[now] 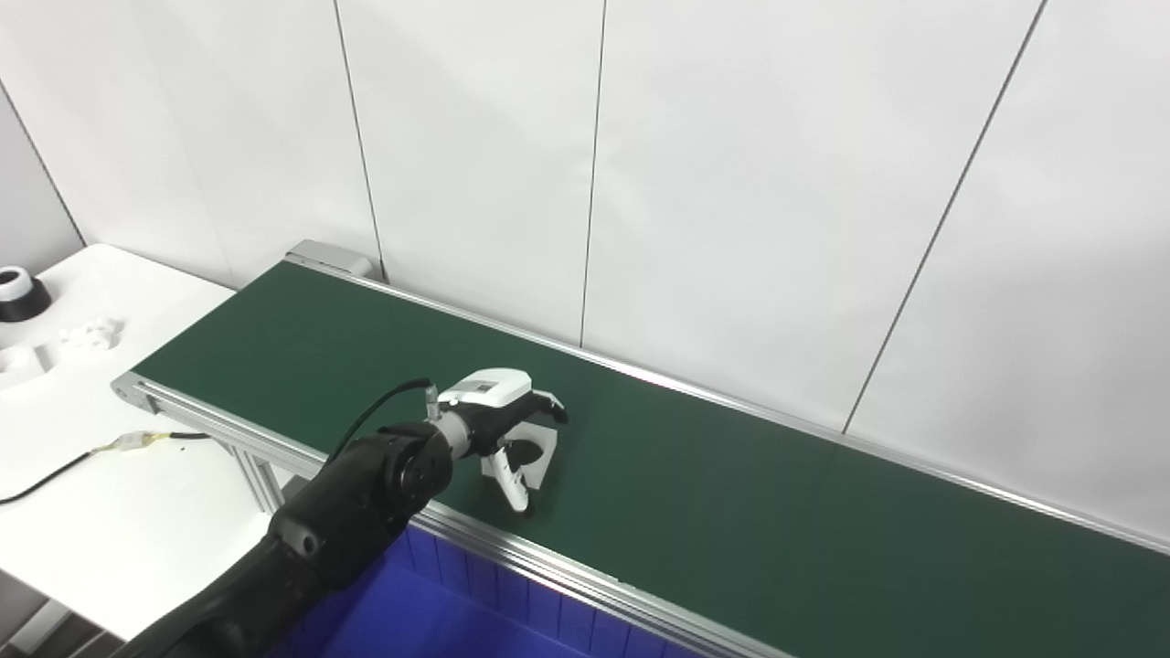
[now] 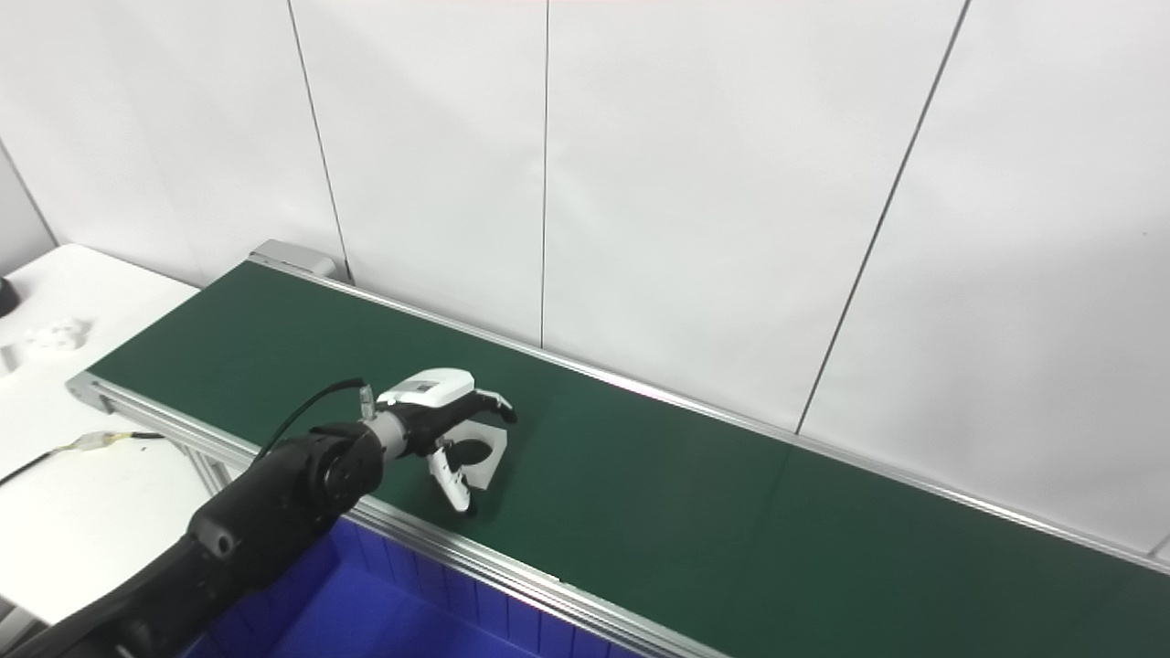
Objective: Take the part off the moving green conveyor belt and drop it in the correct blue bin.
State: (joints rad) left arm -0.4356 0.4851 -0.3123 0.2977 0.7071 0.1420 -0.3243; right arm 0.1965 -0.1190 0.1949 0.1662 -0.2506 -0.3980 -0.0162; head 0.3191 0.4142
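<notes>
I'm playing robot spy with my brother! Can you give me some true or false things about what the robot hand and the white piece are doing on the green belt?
1. The left hand is over the green conveyor belt. True.
2. The white part is already inside the blue bin. False: it lies on the belt, at the hand.
3. Both hands show in the pictures. False: only the left one does.
4. The blue bin sits below the belt's near edge. True.
5. The belt is red. False: it is dark green.
6. A white table stands left of the belt. True.
</notes>
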